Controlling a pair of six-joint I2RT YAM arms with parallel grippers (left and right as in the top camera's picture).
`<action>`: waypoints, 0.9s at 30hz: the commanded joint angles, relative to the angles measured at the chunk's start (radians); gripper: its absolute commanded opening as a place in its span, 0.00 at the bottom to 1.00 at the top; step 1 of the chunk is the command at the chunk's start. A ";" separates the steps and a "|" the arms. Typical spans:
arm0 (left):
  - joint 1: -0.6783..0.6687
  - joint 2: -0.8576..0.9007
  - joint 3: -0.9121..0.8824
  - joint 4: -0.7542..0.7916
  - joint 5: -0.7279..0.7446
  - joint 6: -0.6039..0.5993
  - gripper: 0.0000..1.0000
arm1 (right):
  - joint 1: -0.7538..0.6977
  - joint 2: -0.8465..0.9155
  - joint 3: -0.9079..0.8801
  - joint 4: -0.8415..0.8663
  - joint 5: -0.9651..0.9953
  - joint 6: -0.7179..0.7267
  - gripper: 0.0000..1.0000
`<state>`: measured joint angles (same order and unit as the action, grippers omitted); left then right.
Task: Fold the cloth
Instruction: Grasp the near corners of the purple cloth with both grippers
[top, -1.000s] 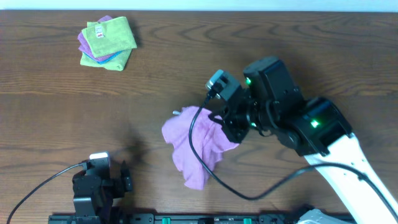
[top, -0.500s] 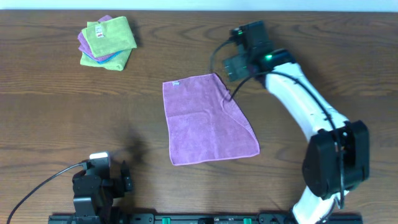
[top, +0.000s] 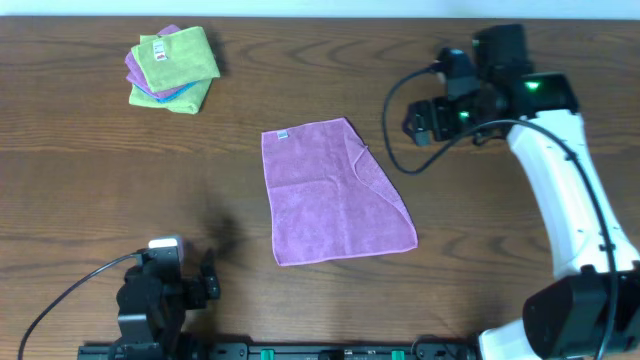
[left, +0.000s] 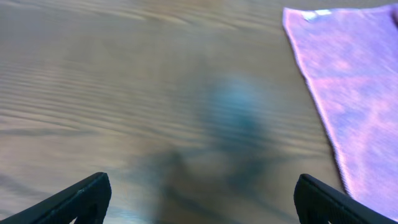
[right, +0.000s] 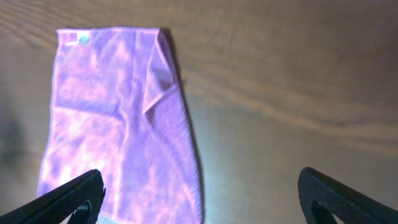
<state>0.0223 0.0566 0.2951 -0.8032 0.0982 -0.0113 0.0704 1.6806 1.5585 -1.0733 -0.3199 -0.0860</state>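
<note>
the dark wooden table (top: 80, 170) carries everything in view. the white right arm (top: 555, 190) reaches from the near right corner up toward the far edge, and its right gripper (right: 202, 196) hangs over bare wood to the right of the cloth, apart from it; its fingers (right: 74, 196) stand wide at the two sides of the wrist view with nothing between them. the cloth (top: 335, 195), lilac and fuzzy, lies spread flat about the middle of the table, narrower along its far edge than its near edge, with a strip of its right side turned over near the far right corner so that a crease runs down from there. a small stack of folded cloths (top: 172, 68) sits near the far left corner of the table, a lime-green one on top with purple and blue edges showing under it. the left gripper (left: 202, 202) sits low by the near edge, left of the cloth, fingers wide apart and empty, the cloth's left edge showing in its blurred wrist view. a small white tag (top: 283, 135) sits at the cloth's far left corner; its print is too small to read. the tag on the green cloth (top: 160, 55) shows greyish marks, also unreadable.
</note>
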 joint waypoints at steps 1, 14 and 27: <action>-0.004 0.105 0.079 0.004 0.124 -0.042 0.96 | -0.066 -0.048 -0.070 -0.031 -0.178 -0.077 0.99; -0.004 0.808 0.393 0.023 0.550 -0.094 0.95 | -0.126 -0.209 -0.584 0.044 -0.347 -0.154 0.99; -0.004 1.237 0.392 0.101 0.710 -0.433 0.95 | -0.126 -0.209 -0.762 0.188 -0.425 -0.083 0.99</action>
<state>0.0223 1.2385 0.6720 -0.7025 0.7322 -0.3901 -0.0521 1.4891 0.8024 -0.8909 -0.7021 -0.1879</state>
